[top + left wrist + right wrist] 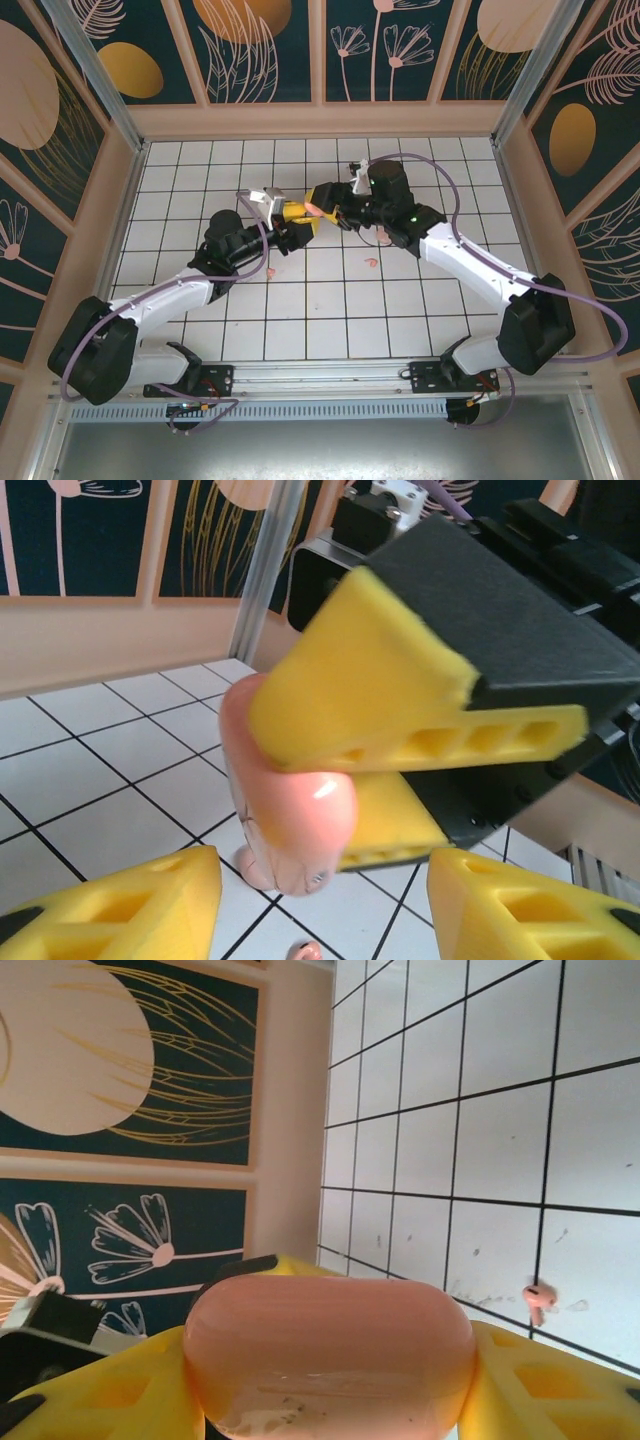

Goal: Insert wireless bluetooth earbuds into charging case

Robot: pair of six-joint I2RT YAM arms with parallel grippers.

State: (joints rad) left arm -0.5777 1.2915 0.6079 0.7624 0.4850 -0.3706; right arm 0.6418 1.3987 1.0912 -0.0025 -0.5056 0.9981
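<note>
pink charging case (330,1345) clamped between yellow fingers of right gripper (330,1415), raised over white tiled floor (500,1140), left gripper (320,910) with jaws apart either side of case's lower end, one earbud (538,1300) loose on floor, second earbud (305,948) beneath case

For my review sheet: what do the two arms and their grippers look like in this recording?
The left arm and right arm both have white links between bulky black joint housings. A purple cable loops alongside each. Small green lights glow on the right arm's forward housing. The left gripper and right gripper carry wedge-shaped yellow jaws with rectangular cut-outs, mounted on black blocks.
</note>
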